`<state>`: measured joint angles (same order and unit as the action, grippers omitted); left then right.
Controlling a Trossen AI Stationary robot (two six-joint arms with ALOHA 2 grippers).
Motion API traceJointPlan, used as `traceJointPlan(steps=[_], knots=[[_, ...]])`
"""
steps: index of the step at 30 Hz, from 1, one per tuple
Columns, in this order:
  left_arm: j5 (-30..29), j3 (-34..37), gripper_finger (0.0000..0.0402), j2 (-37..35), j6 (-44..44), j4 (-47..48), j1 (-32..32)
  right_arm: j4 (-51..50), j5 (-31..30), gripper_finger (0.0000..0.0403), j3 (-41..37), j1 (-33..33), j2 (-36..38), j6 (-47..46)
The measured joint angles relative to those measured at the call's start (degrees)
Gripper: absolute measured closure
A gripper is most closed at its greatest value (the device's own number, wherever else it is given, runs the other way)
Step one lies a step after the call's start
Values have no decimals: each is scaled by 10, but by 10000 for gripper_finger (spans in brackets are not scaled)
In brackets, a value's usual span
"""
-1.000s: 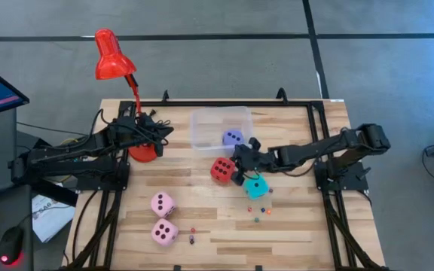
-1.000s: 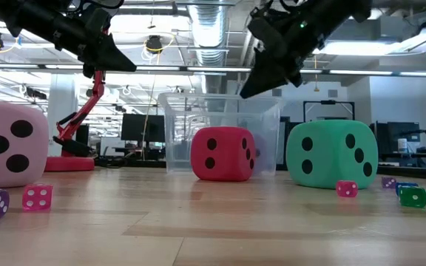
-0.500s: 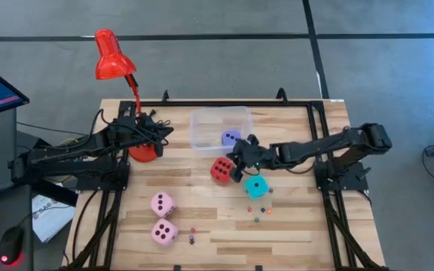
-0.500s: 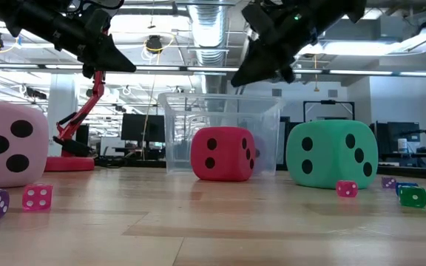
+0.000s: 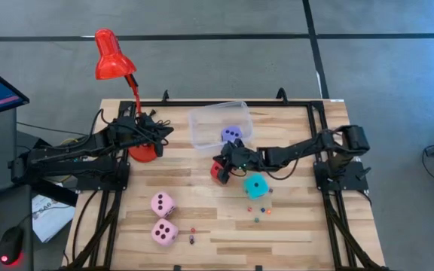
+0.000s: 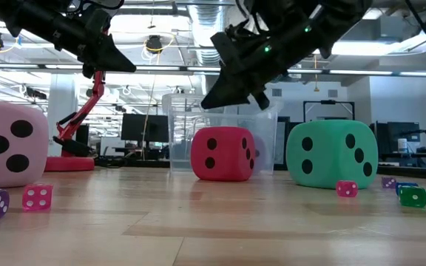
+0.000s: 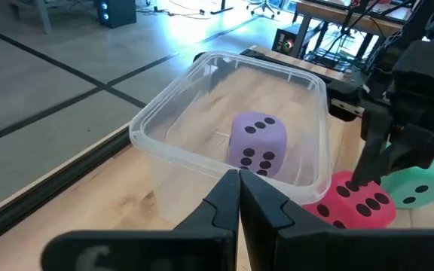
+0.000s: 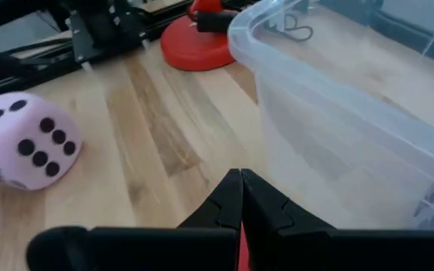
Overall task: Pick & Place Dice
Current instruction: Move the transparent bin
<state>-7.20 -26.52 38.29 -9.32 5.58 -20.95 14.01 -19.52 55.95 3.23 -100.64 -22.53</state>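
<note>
The red die (image 5: 217, 173) rests on the table just near the clear tub (image 5: 202, 128). The lavender die (image 5: 232, 134) lies inside the tub. The cyan die (image 5: 256, 187) sits right of the red one, and two pink dice (image 5: 163, 204) (image 5: 164, 232) lie toward the near left. My right gripper (image 5: 221, 160) is shut and hovers over the red die's top (image 6: 222, 133), beside the tub's near right corner, with its tip (image 6: 207, 103) above the die. My left gripper (image 5: 168, 129) is shut and waits by the lamp base, left of the tub. My right gripper's dark body (image 7: 346, 105) stands against the rim at the tub's near right corner (image 7: 324, 90), fingers slanting down from the table's right. Whether it touches the rim, I cannot tell. It does not touch the red die below it.
A red desk lamp (image 5: 111, 56) stands with its base (image 5: 143, 154) at the far left. Several tiny coloured dice (image 6: 38, 196) (image 6: 413, 196) lie scattered along the near part. Bare wood lies between the pink dice and the red die.
My right gripper has moved toward the table's left and down, from beside the cyan die to over the red die. The tub has turned about slightly on the table, its right end swinging toward the far edge, with the lavender die still inside.
</note>
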Motion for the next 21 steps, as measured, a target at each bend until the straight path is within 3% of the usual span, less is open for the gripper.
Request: traceJointPlan(steps=[5, 10, 16, 21], knots=[[0, 0, 402, 0, 0, 0, 0, -3, 3, 403, 11, 0, 5, 5], [0, 0, 402, 0, -2, 8, 0, -98, 24, 403, 31, 6, 64, 11], [0, 14, 402, 10, -50, 16, 3, -244, -61, 403, 40, -6, 182, 42], [0, 70, 402, 54, -64, -102, 8, -337, -69, 403, 39, -58, 239, 45]])
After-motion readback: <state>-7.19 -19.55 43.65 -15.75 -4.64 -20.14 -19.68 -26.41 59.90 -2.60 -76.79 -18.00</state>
